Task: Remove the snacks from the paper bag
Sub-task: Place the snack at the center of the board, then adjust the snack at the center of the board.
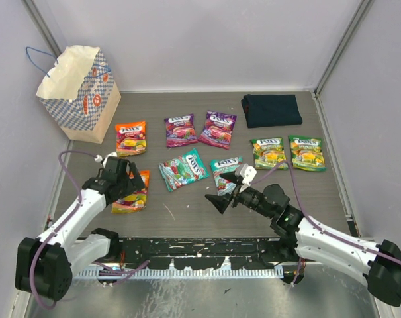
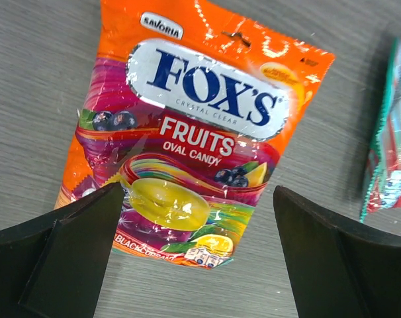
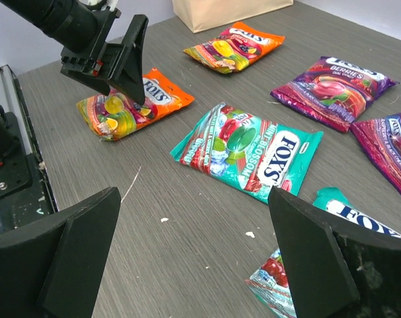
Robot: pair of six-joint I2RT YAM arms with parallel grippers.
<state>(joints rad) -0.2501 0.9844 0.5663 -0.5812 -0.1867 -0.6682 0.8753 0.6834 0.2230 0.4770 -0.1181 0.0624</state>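
Note:
The paper bag (image 1: pixel 78 89) stands upright at the back left, its mouth open; its inside is hidden. Several snacks lie flat on the table: an orange packet (image 1: pixel 131 137), two purple (image 1: pixel 180 130), two teal (image 1: pixel 184 169) and two green (image 1: pixel 269 152). My left gripper (image 1: pixel 129 184) hovers open just above a second orange packet (image 2: pixel 194 132), whose lower edge lies between the fingers (image 2: pixel 61 252). My right gripper (image 3: pixel 194 258) is open over bare table, empty, with a teal packet (image 3: pixel 253 149) just ahead and another (image 3: pixel 346 212) beside its right finger.
A folded navy cloth (image 1: pixel 271 109) lies at the back right. Grey walls enclose the table on three sides. A black slotted rail (image 1: pixel 200 248) runs along the near edge between the arm bases. The left gripper (image 3: pixel 114 63) shows in the right wrist view.

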